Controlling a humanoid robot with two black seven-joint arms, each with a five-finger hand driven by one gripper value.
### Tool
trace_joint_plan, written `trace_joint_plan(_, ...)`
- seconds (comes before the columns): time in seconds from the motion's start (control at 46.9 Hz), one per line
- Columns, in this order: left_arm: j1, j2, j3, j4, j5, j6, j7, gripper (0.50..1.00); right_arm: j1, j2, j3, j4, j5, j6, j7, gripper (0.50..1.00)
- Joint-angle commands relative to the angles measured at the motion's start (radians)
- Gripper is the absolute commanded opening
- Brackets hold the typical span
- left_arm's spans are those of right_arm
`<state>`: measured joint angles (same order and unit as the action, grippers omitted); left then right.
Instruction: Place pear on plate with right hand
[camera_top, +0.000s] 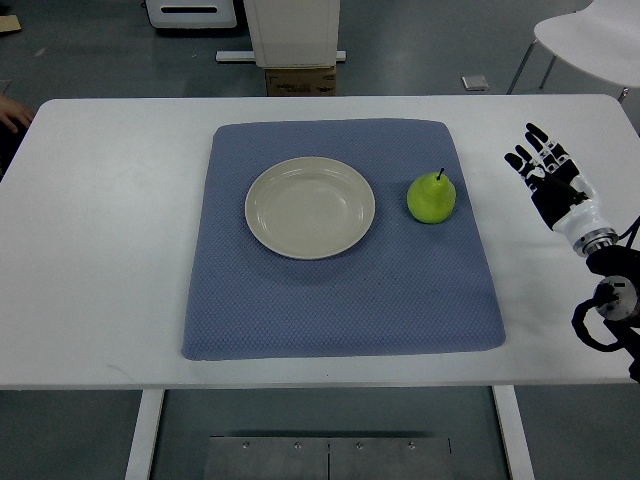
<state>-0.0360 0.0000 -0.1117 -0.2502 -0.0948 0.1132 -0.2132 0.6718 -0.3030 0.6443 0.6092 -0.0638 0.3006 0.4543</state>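
A green pear (431, 197) with a dark stem stands upright on the blue mat (340, 300), just right of the cream plate (310, 207), with a small gap between them. The plate holds nothing. My right hand (545, 165) hovers over the white table to the right of the mat, fingers spread and pointing away from me, holding nothing. It sits roughly a hand's length to the right of the pear. The left arm is out of the picture.
The white table (100, 250) carries the mat. A person's hand (12, 115) shows at the far left edge. A white chair (590, 40) stands at the back right, and a cardboard box (300, 80) and white cabinet base lie behind the table.
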Motion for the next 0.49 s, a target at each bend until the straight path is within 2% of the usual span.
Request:
trace_joint_plan(0.0,0.007,0.000,0.001,0.000,0.000,-0.001,0.000,1.000,0.002,0.002,0.000,0.000,-0.001,0.000,0.000,1.000)
trace_joint_plan(0.47,0.014,0.000,0.001,0.000,0.000,-0.003,0.000,1.000,-0.001,0.002,-0.005,-0.002,-0.001,-0.006,-0.006,1.000)
